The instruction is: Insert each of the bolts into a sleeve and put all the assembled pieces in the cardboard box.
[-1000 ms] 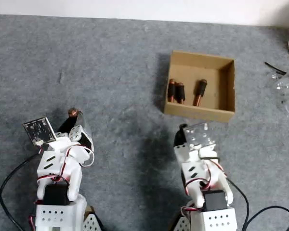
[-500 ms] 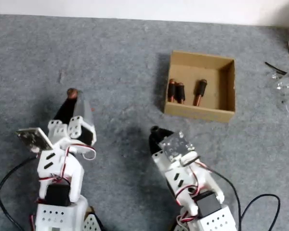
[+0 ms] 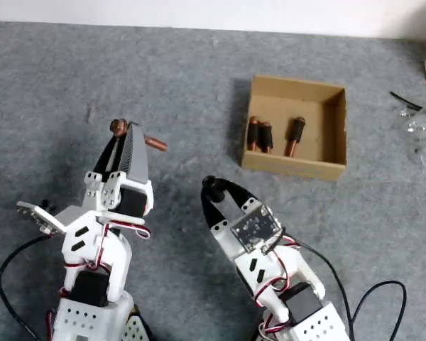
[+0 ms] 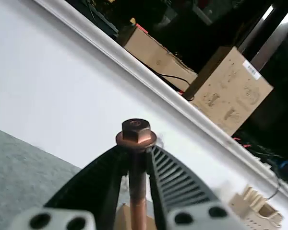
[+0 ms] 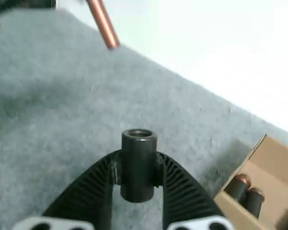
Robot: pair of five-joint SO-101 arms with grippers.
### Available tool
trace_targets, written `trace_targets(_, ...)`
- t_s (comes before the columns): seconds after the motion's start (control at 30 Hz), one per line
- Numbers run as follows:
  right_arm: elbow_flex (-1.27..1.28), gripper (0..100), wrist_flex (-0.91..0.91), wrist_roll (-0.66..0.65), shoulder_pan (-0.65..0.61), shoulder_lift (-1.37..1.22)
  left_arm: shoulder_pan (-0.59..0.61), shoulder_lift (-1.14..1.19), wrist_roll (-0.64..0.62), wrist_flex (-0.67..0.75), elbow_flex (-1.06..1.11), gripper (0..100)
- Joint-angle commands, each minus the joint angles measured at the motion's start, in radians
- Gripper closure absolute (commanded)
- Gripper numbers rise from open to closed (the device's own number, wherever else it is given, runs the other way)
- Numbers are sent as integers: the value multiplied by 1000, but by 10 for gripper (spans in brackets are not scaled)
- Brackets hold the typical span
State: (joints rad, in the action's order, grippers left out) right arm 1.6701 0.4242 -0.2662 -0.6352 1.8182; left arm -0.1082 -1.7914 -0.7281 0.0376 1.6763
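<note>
The left pincer (image 3: 126,138) is closed on a copper-coloured bolt (image 4: 136,138) with a flanged hexagonal head. It grips the bolt just below the head, and the bare shank points out towards the other arm. The right pincer (image 3: 214,190) is clamped around a short black cylindrical sleeve (image 5: 138,163), whose open bore shows at its far end. Bolt and sleeve are both held above the counter, near each other but apart.

The step in hand looks like the insertion. To do it well, line the shank tip up with the bore along one axis, then bring them together slowly. Both grips should stay firm, because a tilted entry would probably jam or knock the sleeve askew.

An open brown cardboard box (image 3: 292,166) sits further back on the right, with three assembled pieces (image 3: 260,135) lying inside.

The counter (image 3: 184,78) is covered in grey, carpet-like fabric. A white wall (image 3: 199,11) runs behind it. Clear plastic (image 3: 420,128) and a black cable (image 3: 405,101) lie at the right edge. Cardboard cartons (image 4: 230,96) stand in the dark room beyond.
</note>
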Motion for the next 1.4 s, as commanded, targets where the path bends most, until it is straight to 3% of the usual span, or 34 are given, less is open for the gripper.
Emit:
trace_targets(0.0, 15, 994, -61, -66, -24, 19, -56, 4, -31, 9, 19, 994)
trace_targets(0.1, 102, 994, -117, -150, -74, 19, -85, 1, -34, -100, 16, 994)
trace_targets(0.23, 151, 993, -91, -164, -85, 13, -142, -1, -32, -192, 18, 994)
trace_targets(0.6, 139, 993, -84, -170, -81, 8, -145, -2, -32, -201, -97, 994)
trace_targets(1.0, 139, 993, -85, -170, -22, 10, -243, -38, -32, -453, -252, 994)
trace_targets(1.37, 139, 993, -84, -170, -24, 8, -245, -38, -35, -394, -294, 994)
